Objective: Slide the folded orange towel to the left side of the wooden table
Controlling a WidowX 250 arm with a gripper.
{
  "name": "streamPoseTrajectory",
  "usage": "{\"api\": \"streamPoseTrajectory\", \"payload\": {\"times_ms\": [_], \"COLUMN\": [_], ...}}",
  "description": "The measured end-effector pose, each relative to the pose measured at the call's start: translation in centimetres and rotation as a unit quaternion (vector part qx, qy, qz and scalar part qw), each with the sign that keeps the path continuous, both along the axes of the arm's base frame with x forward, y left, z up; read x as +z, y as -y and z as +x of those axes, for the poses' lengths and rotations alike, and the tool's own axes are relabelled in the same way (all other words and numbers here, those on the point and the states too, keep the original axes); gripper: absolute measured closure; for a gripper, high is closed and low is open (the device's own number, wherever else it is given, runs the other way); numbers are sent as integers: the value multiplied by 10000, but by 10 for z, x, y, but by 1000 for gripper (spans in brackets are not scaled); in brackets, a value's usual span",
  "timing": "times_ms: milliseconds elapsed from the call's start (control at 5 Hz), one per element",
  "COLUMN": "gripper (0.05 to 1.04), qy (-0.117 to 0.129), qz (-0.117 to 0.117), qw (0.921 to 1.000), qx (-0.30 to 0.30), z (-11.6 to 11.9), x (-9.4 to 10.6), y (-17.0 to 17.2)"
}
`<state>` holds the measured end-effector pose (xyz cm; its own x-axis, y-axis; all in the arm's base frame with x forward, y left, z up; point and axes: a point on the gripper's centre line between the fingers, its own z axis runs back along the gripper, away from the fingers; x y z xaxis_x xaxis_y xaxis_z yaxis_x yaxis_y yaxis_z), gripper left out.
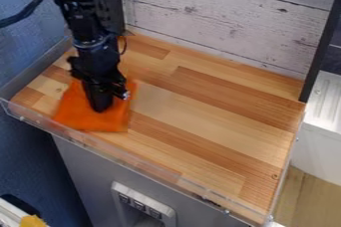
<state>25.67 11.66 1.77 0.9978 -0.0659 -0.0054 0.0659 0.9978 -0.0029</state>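
Flatly spread, orange four-sided cloth (110,123) on striped wooden worktop (200,106) beneath claw (100,108), opening and hold unclear.

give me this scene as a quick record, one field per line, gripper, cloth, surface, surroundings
gripper: black, pointing down at the orange cloth, over its middle
contact: at or just above the cloth; whether it grips it cannot be told
cloth: orange, lying mostly flat
cloth position: left part of the wooden tabletop, near the front edge
back: whitewashed plank wall
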Motion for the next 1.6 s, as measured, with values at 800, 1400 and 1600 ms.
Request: {"api": "streamPoseTrajectory", "payload": {"times_ms": [800, 1400, 1600], "gripper": [999, 289, 85], "qy": [36, -132, -42], "qz": [50, 26, 64], "qw": [9986, 9988, 9989], "qx": [534, 481, 460], "z": [9, 21, 29], "x": [-4, 36, 48], "y": [-30, -2, 22]}}
